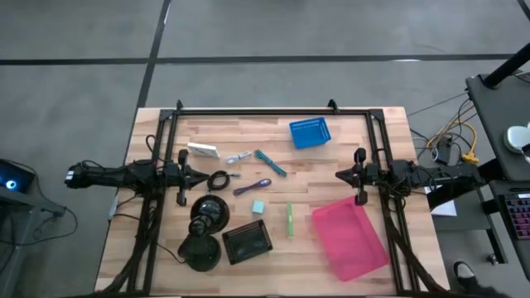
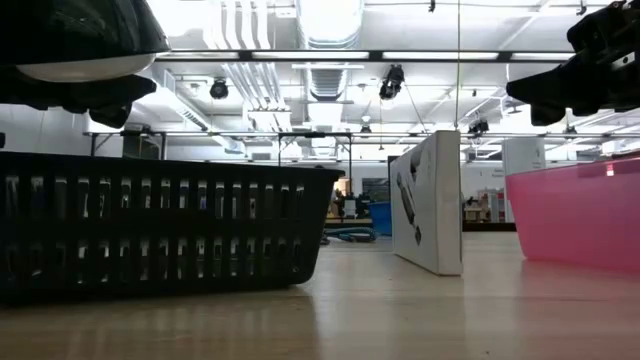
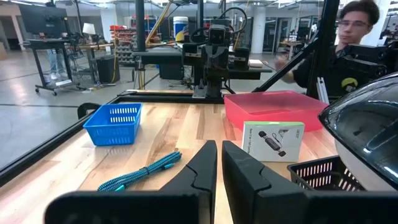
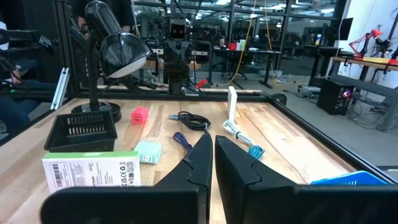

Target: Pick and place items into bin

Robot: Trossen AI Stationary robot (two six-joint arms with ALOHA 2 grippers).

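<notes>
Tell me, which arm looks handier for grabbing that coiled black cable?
Probably the left: its pincer sits right beside the coiled black cable, while the right pincer waits across the table.

A black desk lamp (image 1: 207,225) with a domed shade stands on the wooden table (image 1: 348,132), its round base (image 1: 199,252) just beside a small black slatted basket (image 1: 248,242). In the left wrist view a person (image 3: 348,43) in dark clothing sits beyond the table's far end.
</notes>
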